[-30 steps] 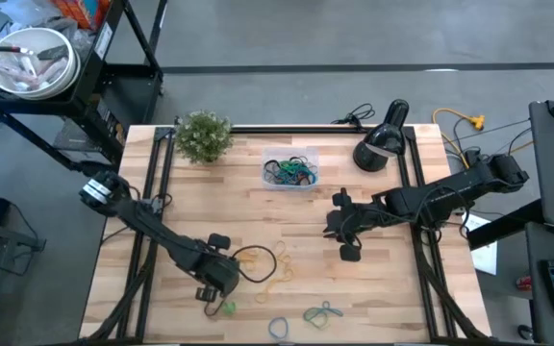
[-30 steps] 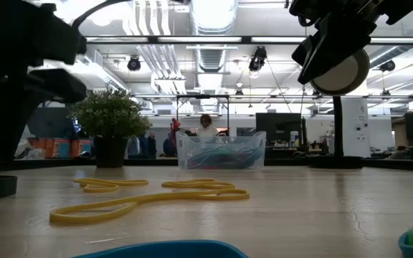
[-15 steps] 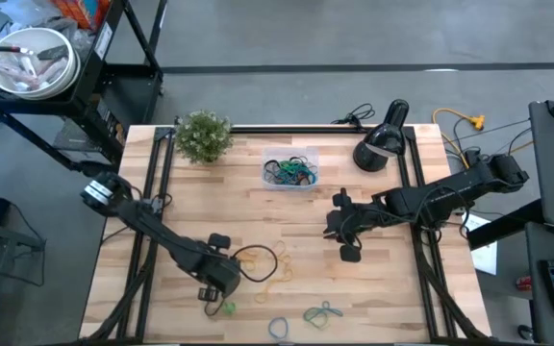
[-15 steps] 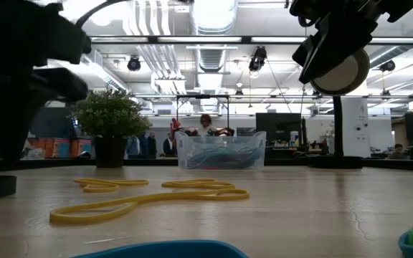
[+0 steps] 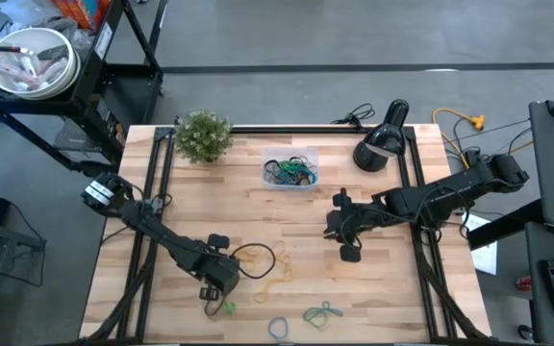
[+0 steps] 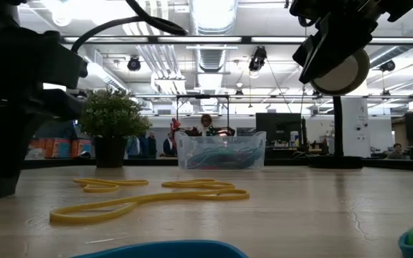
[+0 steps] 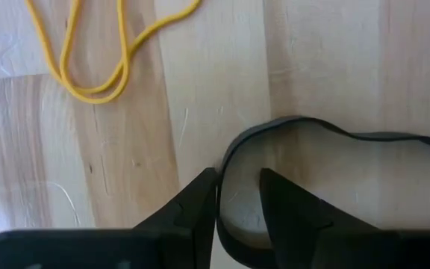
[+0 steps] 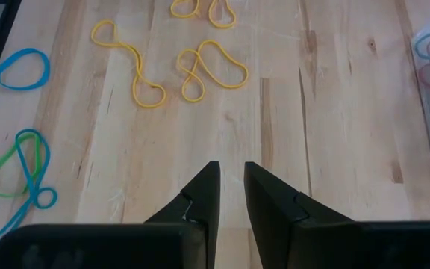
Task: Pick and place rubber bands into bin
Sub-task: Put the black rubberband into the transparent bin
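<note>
Several rubber bands (image 5: 289,173) are already gathered in the bin (image 5: 290,171) near the counter's (image 5: 354,288) far edge. Yellow loops (image 5: 275,261) remain near the front edge. The left fingers (image 7: 200,202), narrowly parted, apparently straddle a black band (image 7: 297,127); the right fingers (image 8: 204,190) are held narrow, empty.

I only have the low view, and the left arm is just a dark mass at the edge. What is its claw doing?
Observer: The left claw is down at the table, fingers apart, with one strand of a black rubber band between them.
Operator: And the right claw?
Observer: The right claw hangs over bare wood mid-table, holding nothing.
Operator: Anything near the left claw?
Observer: A small green band lies just beside it.
</note>
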You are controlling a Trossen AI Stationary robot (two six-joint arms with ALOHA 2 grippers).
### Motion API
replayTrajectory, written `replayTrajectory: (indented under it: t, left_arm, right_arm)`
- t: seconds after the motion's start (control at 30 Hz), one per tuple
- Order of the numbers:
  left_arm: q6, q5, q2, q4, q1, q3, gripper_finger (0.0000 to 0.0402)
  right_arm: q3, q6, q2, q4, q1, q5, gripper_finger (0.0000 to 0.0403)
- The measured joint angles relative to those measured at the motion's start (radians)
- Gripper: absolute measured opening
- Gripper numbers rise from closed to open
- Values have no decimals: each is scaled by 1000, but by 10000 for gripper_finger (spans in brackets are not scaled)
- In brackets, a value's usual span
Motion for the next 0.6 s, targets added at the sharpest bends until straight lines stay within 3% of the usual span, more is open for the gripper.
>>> replayTrajectory:
  t: [0.13, 0.3, 0.6]
  left_arm:
    - [-12, 1, -1, 4, 2, -5, 70]
    - [-15, -15, -1, 3, 6, -7, 9]
    - [-65, -114, -7, -40, 18, 9, 0]
  right_arm:
    - [0, 4, 0, 0, 0, 0, 59]
    - [0, 2, 0, 1, 0, 0, 59]
    - [0, 0, 0, 2, 0, 0, 59]
